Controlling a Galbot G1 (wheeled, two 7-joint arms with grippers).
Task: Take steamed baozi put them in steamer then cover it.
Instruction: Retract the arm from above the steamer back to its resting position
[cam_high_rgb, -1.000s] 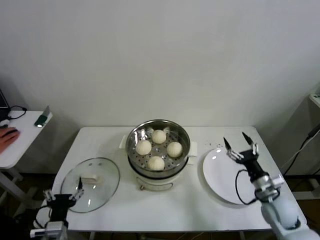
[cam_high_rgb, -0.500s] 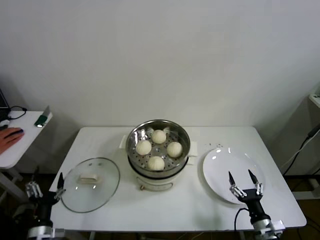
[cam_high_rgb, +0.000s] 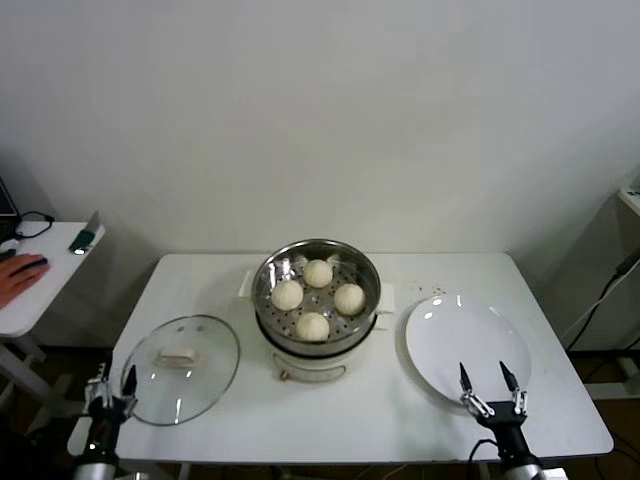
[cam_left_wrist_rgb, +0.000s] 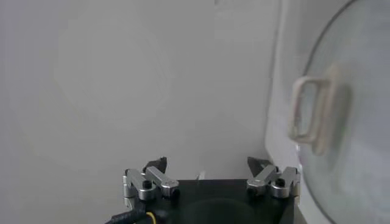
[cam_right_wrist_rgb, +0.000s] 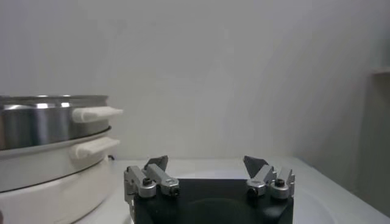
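Four baozi (cam_high_rgb: 318, 297) sit in the steamer (cam_high_rgb: 366, 262), leaving covering as the step in hand: the lid (cam_high_rgb: 183, 368) lies left of it, near the empty, spread left gripper (cam_high_rgb: 112, 380), which must grasp its handle; the right gripper (cam_high_rgb: 491, 378) idles agape.

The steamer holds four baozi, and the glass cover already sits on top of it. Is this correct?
Not quite. The steamer does hold four baozi, but the glass cover is not on it; it lies on the table to the steamer's left, as the head view shows.
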